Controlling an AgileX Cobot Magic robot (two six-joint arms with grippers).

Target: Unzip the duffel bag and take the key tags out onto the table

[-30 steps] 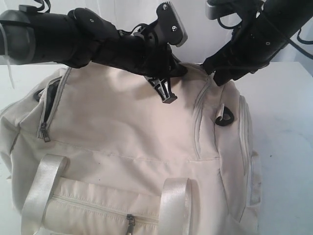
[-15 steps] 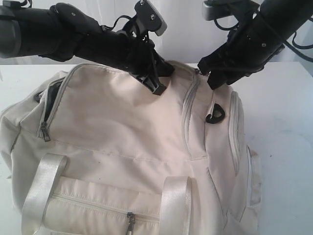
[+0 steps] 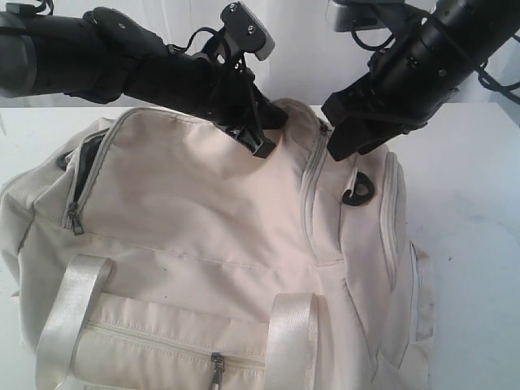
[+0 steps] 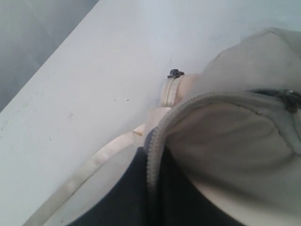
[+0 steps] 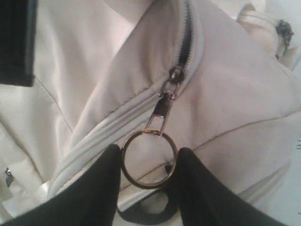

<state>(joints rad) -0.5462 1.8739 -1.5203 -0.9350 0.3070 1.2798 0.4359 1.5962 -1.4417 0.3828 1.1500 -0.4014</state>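
A large cream-white fabric duffel bag (image 3: pixel 203 236) lay on the wide plain white table (image 3: pixel 471 211) and filled most of the exterior view. Bare tabletop showed only at 3 o'clock and along the far edge.

The left gripper (image 3: pixel 260 145) reached in from 10 o'clock. Its jaws were pressed together on a raised fold of fabric at the bag's top ridge, near 12 o'clock. Its wrist view showed a pale zipper seam (image 4: pixel 155 141) curving over the bunched cloth and running down between the dark fingers (image 4: pixel 127 202).

The right gripper (image 3: pixel 340 146) came in from 2 o'clock and met the bag just beside the top of a curved zipper line. In its wrist view the two black fingers (image 5: pixel 94 188) pinched a round brass-coloured metal ring (image 5: pixel 148 186), one finger touching each side of it. The ring hung from a flat metal zipper pull (image 5: pixel 162 106). That pull was joined to the slider (image 5: pixel 176 74), behind which a short stretch of zipper had parted.

A black D-ring (image 3: pixel 358 192) sat on the fabric just below the right gripper. Two glossy satin webbing handles (image 3: pixel 69 313) rose from the near side at 7 and 6 o'clock, with a small dark front-pocket pull (image 3: pixel 216 370) between them. At 9 o'clock an end-pocket zipper (image 3: pixel 75 213) stood partly open over dark lining.
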